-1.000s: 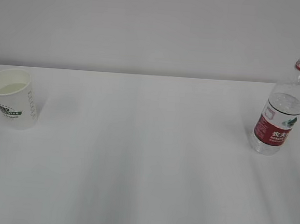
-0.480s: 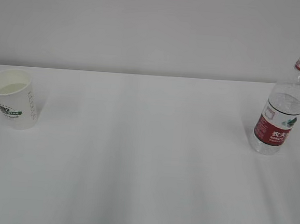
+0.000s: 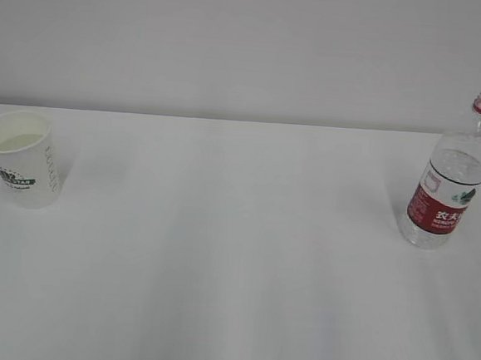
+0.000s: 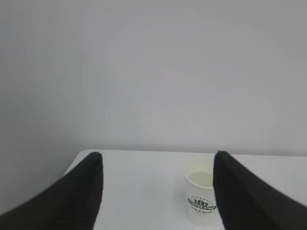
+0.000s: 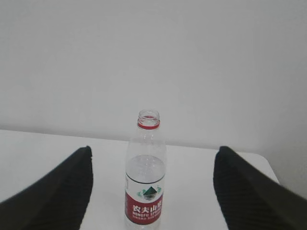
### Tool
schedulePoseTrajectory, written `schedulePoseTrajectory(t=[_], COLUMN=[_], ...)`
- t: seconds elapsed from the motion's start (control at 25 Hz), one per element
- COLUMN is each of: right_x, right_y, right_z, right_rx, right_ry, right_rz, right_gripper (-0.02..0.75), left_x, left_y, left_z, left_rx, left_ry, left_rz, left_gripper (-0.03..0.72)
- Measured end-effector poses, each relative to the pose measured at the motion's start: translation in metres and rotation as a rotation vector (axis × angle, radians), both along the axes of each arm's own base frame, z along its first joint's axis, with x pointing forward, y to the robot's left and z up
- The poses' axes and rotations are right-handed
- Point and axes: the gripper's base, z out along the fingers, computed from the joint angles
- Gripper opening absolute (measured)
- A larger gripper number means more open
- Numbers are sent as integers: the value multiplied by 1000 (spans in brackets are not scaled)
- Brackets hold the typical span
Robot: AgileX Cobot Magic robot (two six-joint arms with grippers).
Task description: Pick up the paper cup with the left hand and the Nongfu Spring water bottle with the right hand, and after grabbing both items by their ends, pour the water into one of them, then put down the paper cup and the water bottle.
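**Cup and bottle stand free, both grippers spread**

The paper cup (image 4: 202,199) stands upright on the white table (image 3: 235,255), beyond the left gripper (image 4: 158,191), close to its right-hand finger and apart from both. Pale liquid shows inside it. The left jaws are released and hold nothing.

The water bottle (image 5: 145,179) stands upright and uncapped, ahead of the right gripper (image 5: 152,191), roughly centred between its fingers without touching either. Those jaws are released too.

In the exterior view, cup (image 3: 21,159) and bottle (image 3: 453,176) sit well apart at opposite table edges.
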Motion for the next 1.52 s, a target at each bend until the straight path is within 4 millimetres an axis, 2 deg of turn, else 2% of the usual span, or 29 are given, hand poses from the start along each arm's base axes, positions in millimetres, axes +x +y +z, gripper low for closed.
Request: schedulePoseTrajectory(t=[0.16,0.44,0.8,1.04,1.36,1.52], right_x=[-5,-17,-50,-58,-69,-72], right_y=[-1,4,7,7,7,7], right_z=[1,-2,20,12,4,-1], right_rx=[-9,-51,-11,-31,-29,-26], right_ry=[27,72,22,104,155,205], right_rz=[-4,71,133,147,156,161], right_gripper=[592,590,590,590,590,590], left_x=[-6,-13,-18,-28,-32,-32], left_y=[0,-2,-3,-3,-4,-4], left_z=[-6,-16,-20,-18,-28,-28], left_rx=[-30,22,23,-8,-20,-13], left_ry=[39,127,196,279,400,405], left_rz=[-1,-22,-65,-70,-72,-74], left_gripper=[522,522,522,514,510,508])
